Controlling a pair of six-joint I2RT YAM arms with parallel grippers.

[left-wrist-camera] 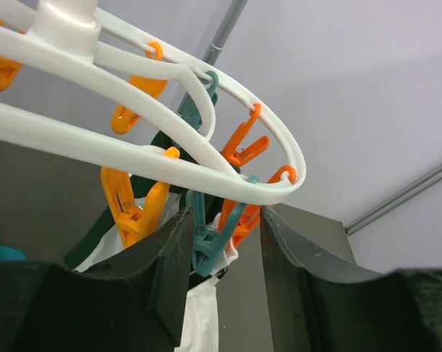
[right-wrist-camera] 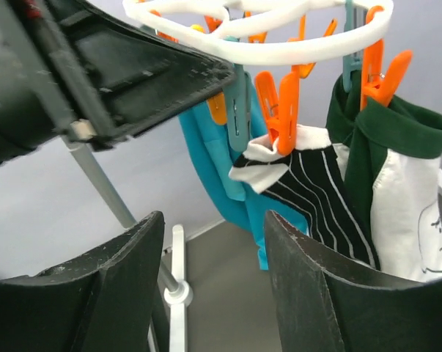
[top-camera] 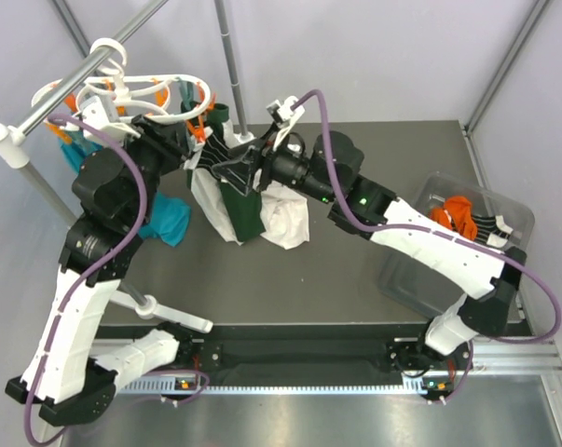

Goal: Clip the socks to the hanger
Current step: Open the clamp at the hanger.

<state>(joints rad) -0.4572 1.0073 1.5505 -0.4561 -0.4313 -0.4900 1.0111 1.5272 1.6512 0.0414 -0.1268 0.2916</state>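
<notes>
The white oval hanger (top-camera: 159,86) hangs from the grey rail at the back left, with orange and teal clips (left-wrist-camera: 136,209) dangling. A dark sock with thin white stripes (right-wrist-camera: 316,192) hangs pinched in an orange clip (right-wrist-camera: 281,110). My right gripper (right-wrist-camera: 213,220) stands open just right of that sock, holding nothing. My left gripper (left-wrist-camera: 226,220) is open under the ring's end, and a teal clip (left-wrist-camera: 206,246) dangles between its fingers, close to the left one. More socks, orange (top-camera: 458,212) and dark striped (top-camera: 490,226), lie in the clear bin (top-camera: 420,279) at right.
A dark-green cloth (top-camera: 245,212), a white cloth (top-camera: 288,222) and a teal cloth (top-camera: 171,220) hang from the hanger over the table. The grey rail (top-camera: 71,79) and its upright post (top-camera: 232,65) stand close behind both grippers, and a stand foot (right-wrist-camera: 178,293) lies below.
</notes>
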